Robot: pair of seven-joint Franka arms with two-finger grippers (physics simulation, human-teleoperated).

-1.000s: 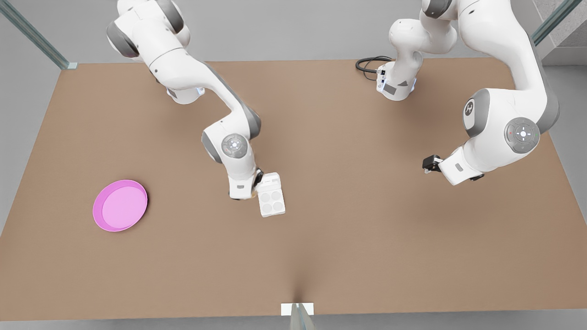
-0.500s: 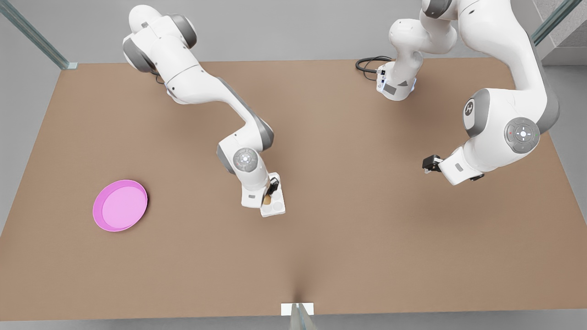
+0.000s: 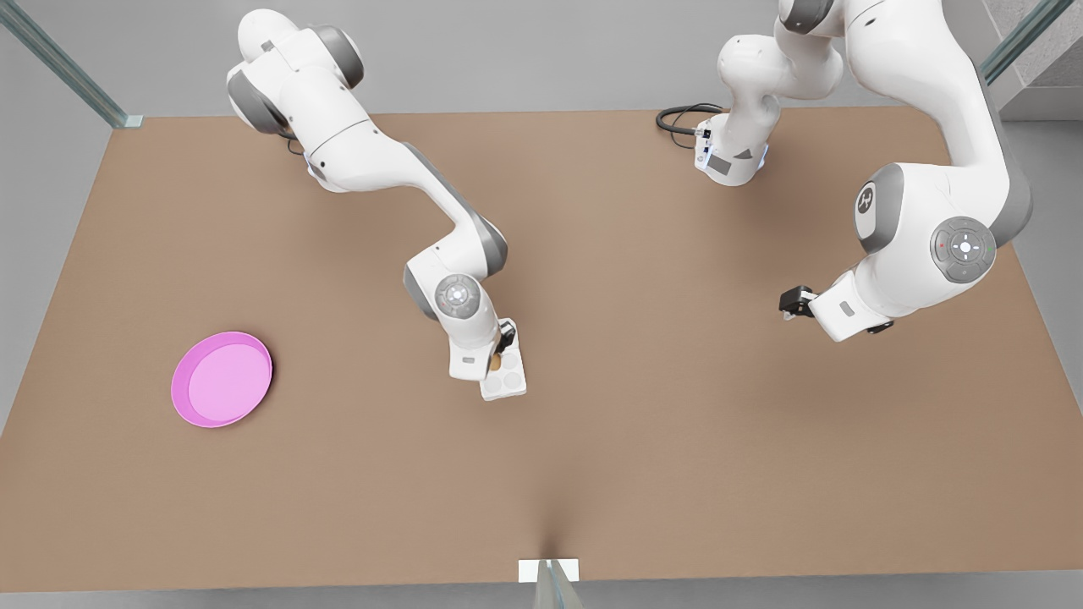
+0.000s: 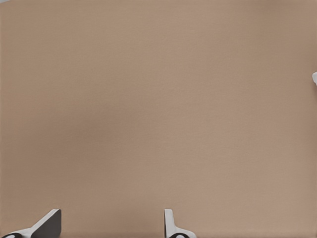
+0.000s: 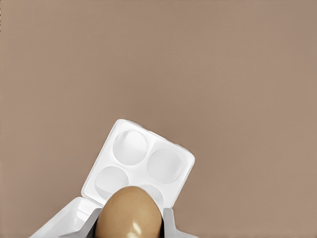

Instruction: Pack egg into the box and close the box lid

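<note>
A brown table [image 3: 677,440] fills the front view, with two white robot arms reaching in from its far edge. The arm at the front view's left is the right arm; its right claw [image 3: 497,355] sits near the middle of the frame, directly above the box [image 3: 508,382], and is clamped around the egg [image 3: 494,364]. In the right wrist view the egg [image 5: 130,213] is a smooth tan-brown oval held between the two grey fingers [image 5: 168,220], its long axis running in line with the fingers and its rounded end pointing toward the box [image 5: 141,163]. The box is a small white carton with four round cups, all bare, and the egg hangs over the cup nearest the claw. The box lid [image 5: 69,220] stands open on the hinge side beside the claw. The left claw [image 3: 791,303], at the front view's right, waits well apart from the box, its fingers [image 4: 47,225] spread apart over bare table. A round pink plate [image 3: 222,378] lies at the lower left of the front view.
</note>
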